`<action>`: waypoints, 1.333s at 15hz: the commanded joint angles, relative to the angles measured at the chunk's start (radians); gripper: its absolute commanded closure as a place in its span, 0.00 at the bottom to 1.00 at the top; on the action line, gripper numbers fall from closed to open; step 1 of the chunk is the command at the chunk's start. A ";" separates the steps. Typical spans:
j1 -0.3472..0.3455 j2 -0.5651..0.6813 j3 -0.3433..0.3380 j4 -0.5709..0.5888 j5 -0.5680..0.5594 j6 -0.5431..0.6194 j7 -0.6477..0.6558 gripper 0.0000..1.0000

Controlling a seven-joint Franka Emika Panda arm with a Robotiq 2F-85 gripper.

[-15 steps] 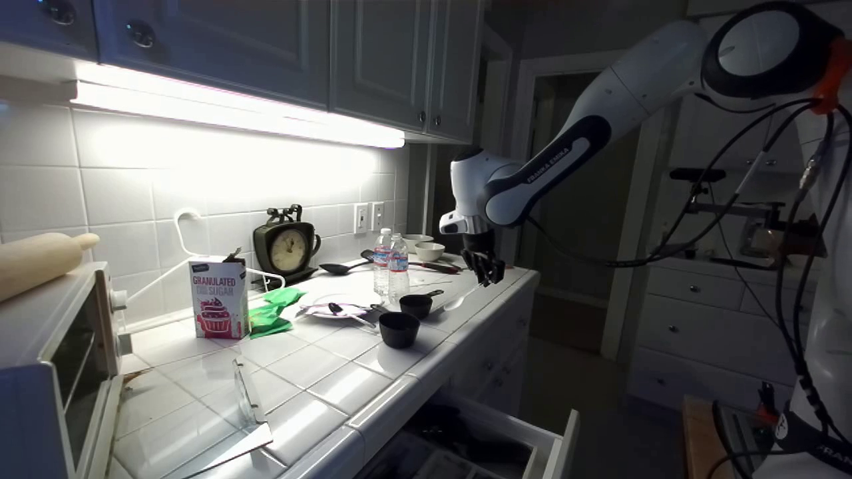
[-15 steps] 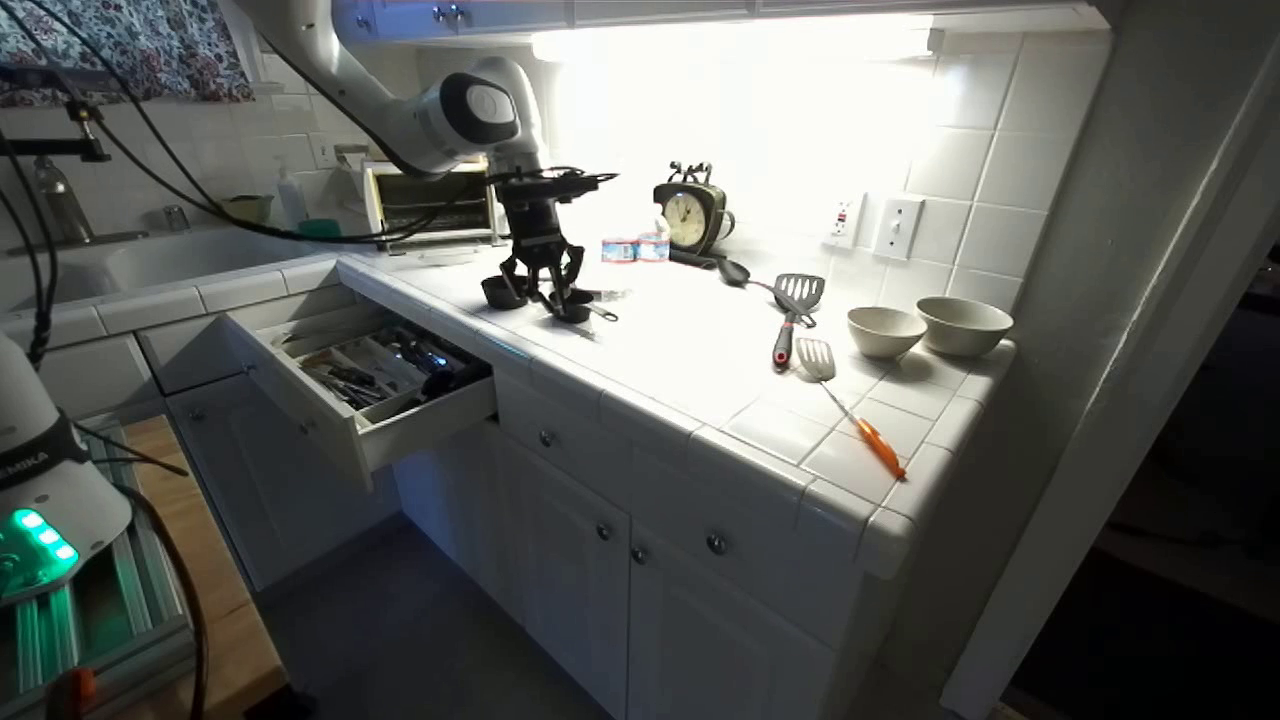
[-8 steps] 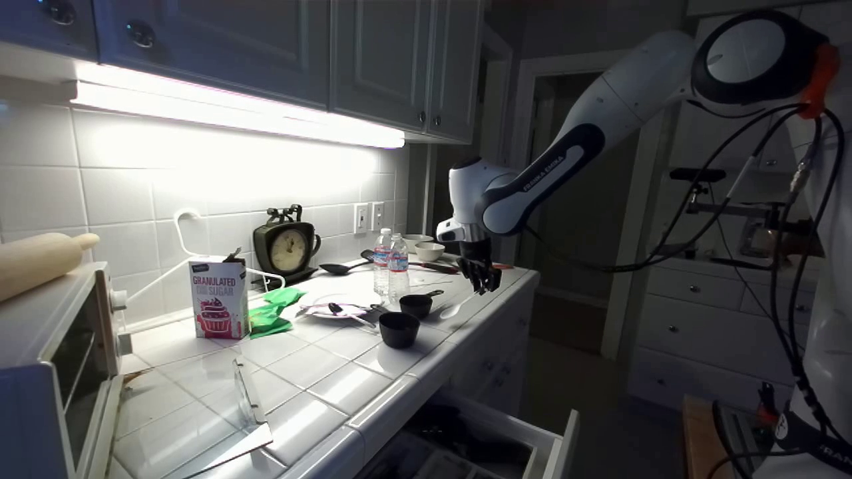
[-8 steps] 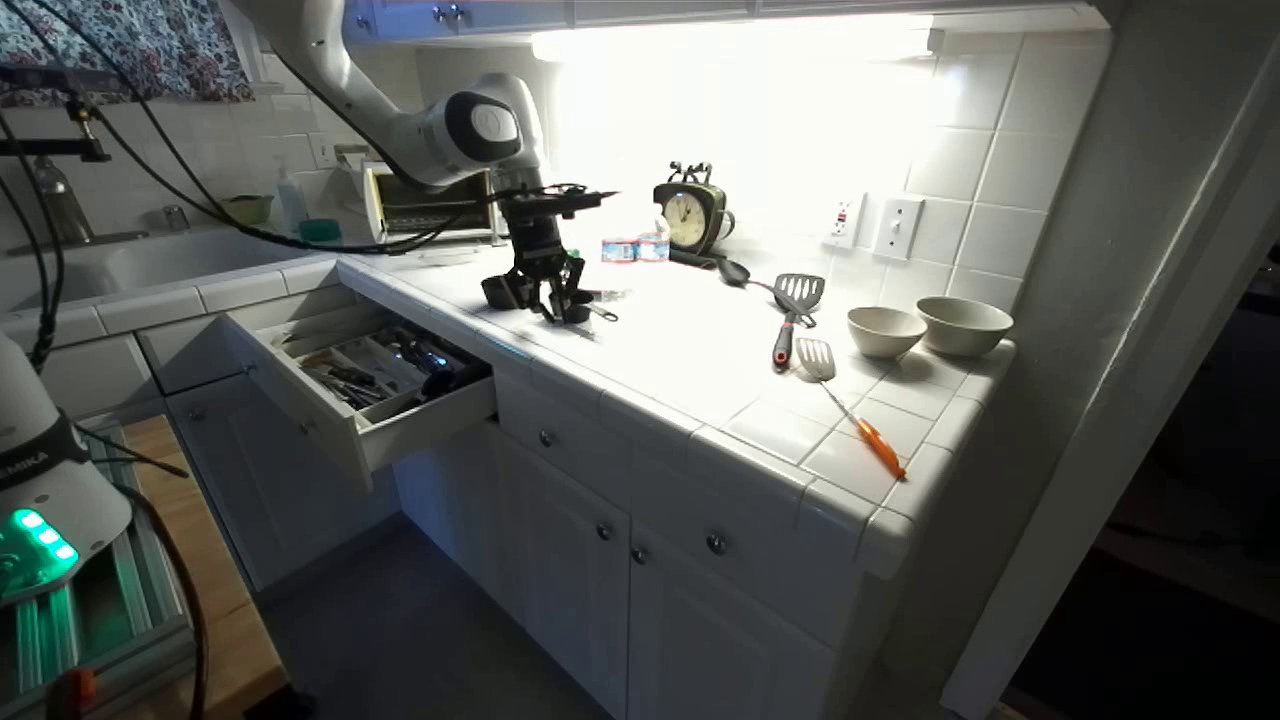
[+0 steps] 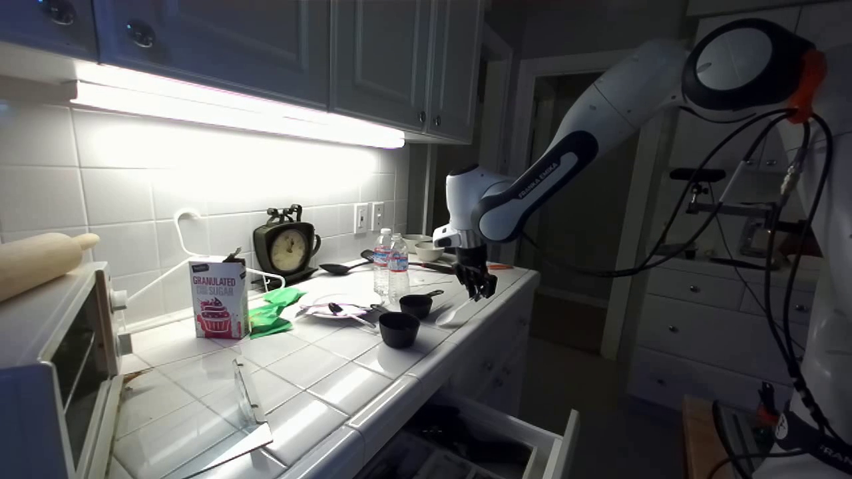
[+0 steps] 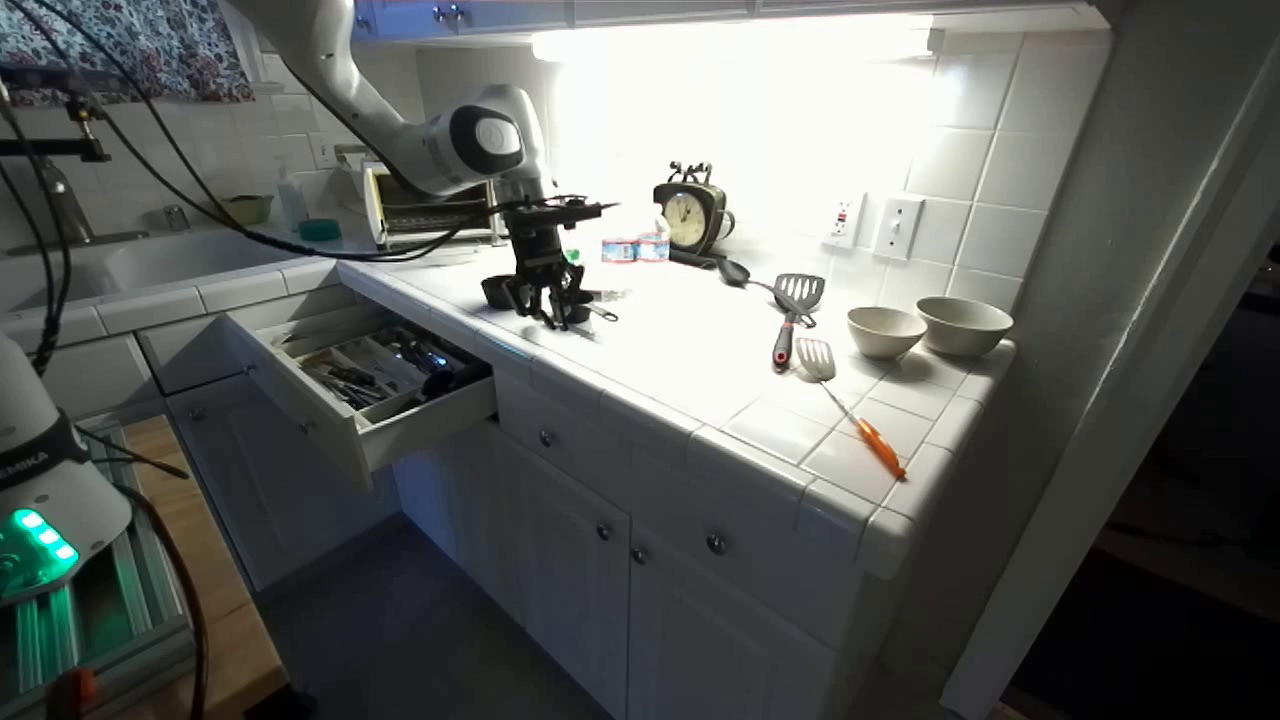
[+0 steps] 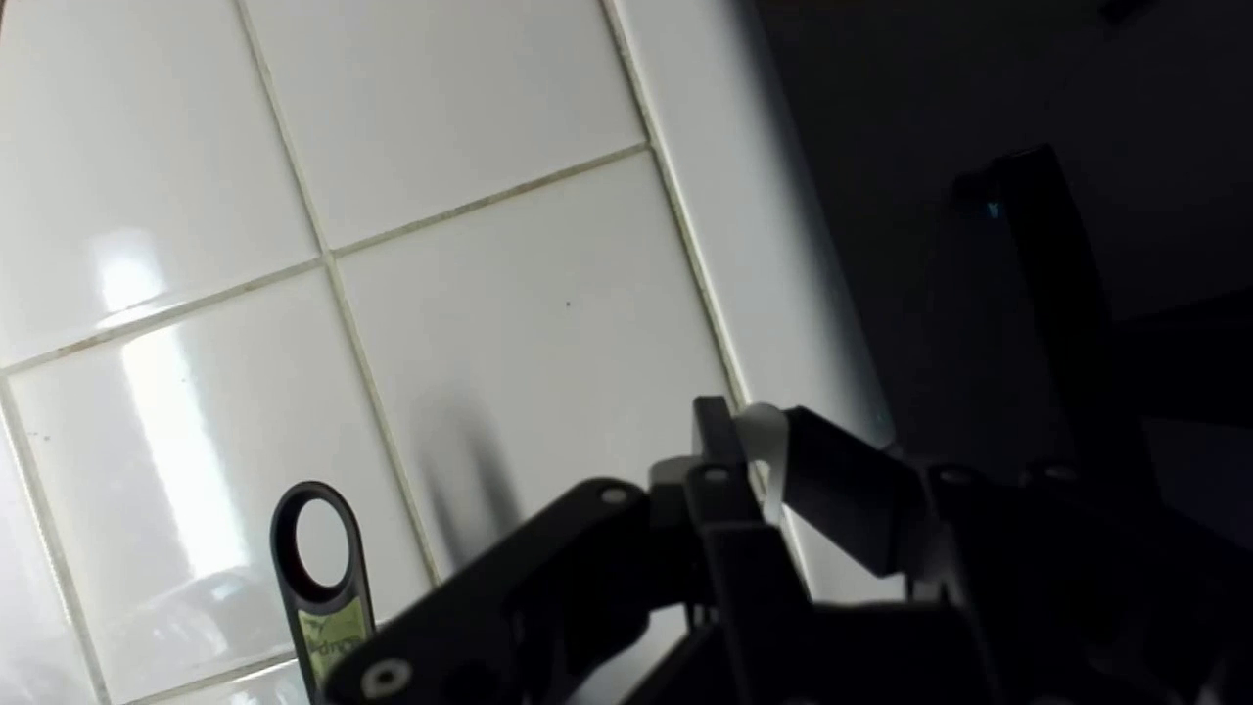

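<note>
As the arm (image 5: 539, 183) leaned over the tiled counter (image 5: 299, 362), its gripper (image 5: 480, 291) had the handle of a white spoon (image 5: 449, 317) pinched between its fingertips (image 7: 719, 431) (the spoon's pale end showed there in the wrist view). The spoon slanted down near the counter's edge, beside two black measuring cups (image 5: 399, 330); whether it touched the counter, I couldn't tell. A cluttered drawer (image 6: 430, 430) stood open below.
</note>
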 commanded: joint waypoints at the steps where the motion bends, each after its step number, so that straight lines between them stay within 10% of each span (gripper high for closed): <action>1: 0.006 0.030 -0.001 0.032 0.034 0.008 -0.029 0.96; 15: 0.014 0.073 -0.007 0.076 0.021 0.014 -0.007 0.93; 16: 0.015 0.074 -0.008 0.079 0.019 0.015 -0.006 0.62; 20: 0.016 0.074 -0.007 0.082 0.021 0.017 -0.003 0.37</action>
